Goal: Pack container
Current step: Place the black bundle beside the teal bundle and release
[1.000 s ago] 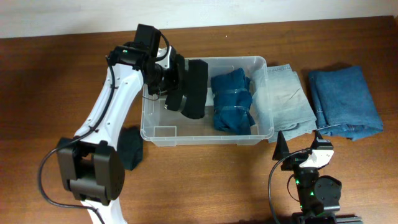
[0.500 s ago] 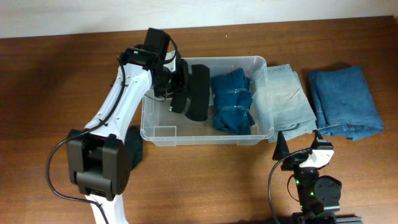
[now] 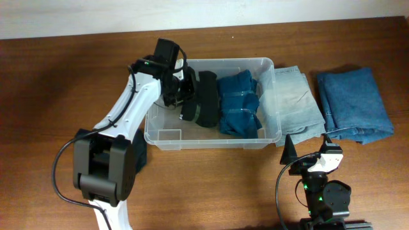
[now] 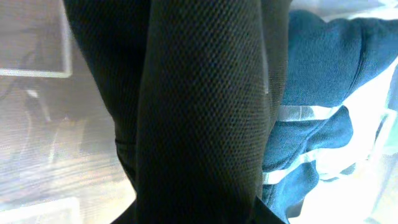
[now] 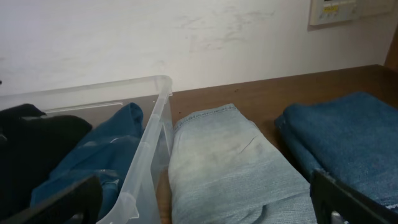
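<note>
Container [image 3: 211, 144] sits mid-table with the left gripper [image 3: 184, 101] inside it, clamped on a black folded garment [image 3: 206, 99]; best seated upright, snug against the dark blue garment [image 3: 239, 102], before release; right gripper [image 5: 205, 190] idle, wide open, empty.

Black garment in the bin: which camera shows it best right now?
Overhead. It shows most of the black garment inside the bin, beside the blue bundle. Left wrist is too close: dark weave fills the middle of the frame. Right wrist catches just a dark edge at far left.
</note>
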Motion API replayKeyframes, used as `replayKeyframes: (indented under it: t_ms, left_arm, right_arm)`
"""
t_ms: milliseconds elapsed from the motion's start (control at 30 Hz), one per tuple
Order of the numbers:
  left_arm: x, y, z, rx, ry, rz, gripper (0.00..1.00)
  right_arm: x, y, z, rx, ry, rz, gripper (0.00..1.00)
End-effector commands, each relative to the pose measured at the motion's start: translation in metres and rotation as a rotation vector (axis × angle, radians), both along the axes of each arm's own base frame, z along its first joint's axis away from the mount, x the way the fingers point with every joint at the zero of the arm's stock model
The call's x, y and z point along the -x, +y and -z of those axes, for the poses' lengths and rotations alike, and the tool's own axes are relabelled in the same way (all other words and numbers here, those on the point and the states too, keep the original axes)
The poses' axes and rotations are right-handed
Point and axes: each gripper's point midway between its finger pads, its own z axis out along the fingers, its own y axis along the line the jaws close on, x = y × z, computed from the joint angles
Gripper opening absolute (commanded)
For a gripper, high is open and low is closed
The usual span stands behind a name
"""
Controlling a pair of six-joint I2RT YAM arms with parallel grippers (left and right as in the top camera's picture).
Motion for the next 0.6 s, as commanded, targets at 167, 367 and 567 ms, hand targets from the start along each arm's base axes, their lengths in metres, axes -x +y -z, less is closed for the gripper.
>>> replayKeyframes:
  t_ms: [167, 367, 567]
  left_arm:
    - [0.007, -0.032, -0.006, 0.07, -0.021, 0.059, 0.34]
    - [0.008, -0.032, -0.005, 0.065, -0.023, 0.061, 0.54]
    - [0.008, -0.03, -0.004, 0.048, -0.026, 0.062, 0.82]
  right_arm:
    - [0.0, 0.002, 0.003, -0.007, 0.003, -0.008, 0.98]
    - [0.0, 0.002, 0.003, -0.007, 0.002, -0.008, 0.98]
    - [0.0, 0.002, 0.003, -0.007, 0.003, -0.009, 0.99]
